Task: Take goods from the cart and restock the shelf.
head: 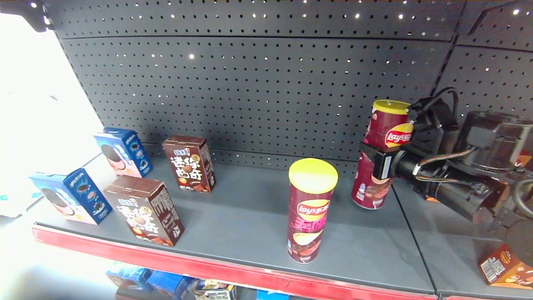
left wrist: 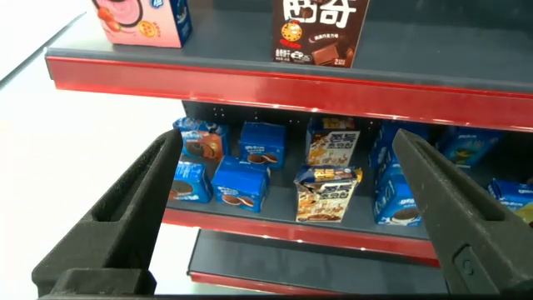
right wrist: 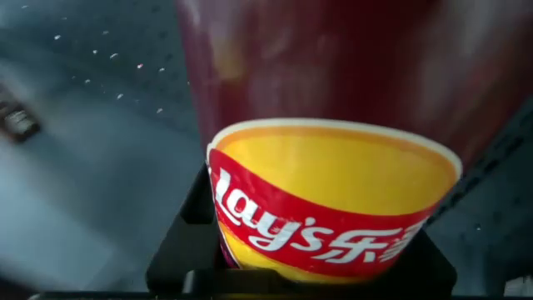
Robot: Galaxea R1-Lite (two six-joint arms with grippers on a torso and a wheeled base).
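Observation:
A maroon chips can (head: 311, 210) with a yellow lid stands upright on the grey shelf (head: 250, 225), near its front edge. A second, matching chips can (head: 381, 154) is at the back right of the shelf, leaning slightly, with my right gripper (head: 385, 164) shut around its middle. I cannot tell whether its base touches the shelf. In the right wrist view this can (right wrist: 333, 192) sits close up between the right gripper (right wrist: 304, 271) fingers. My left gripper (left wrist: 283, 225) hangs open and holds nothing, below the shelf's red front edge (left wrist: 275, 83), facing the lower shelves.
Two blue cookie boxes (head: 70, 196) (head: 123, 152) and two brown boxes (head: 145, 210) (head: 189, 163) stand at the shelf's left. An orange box (head: 504, 266) lies on the neighbouring section to the right. Pegboard (head: 258, 91) backs the shelf. Lower shelves hold several boxes (left wrist: 241, 179).

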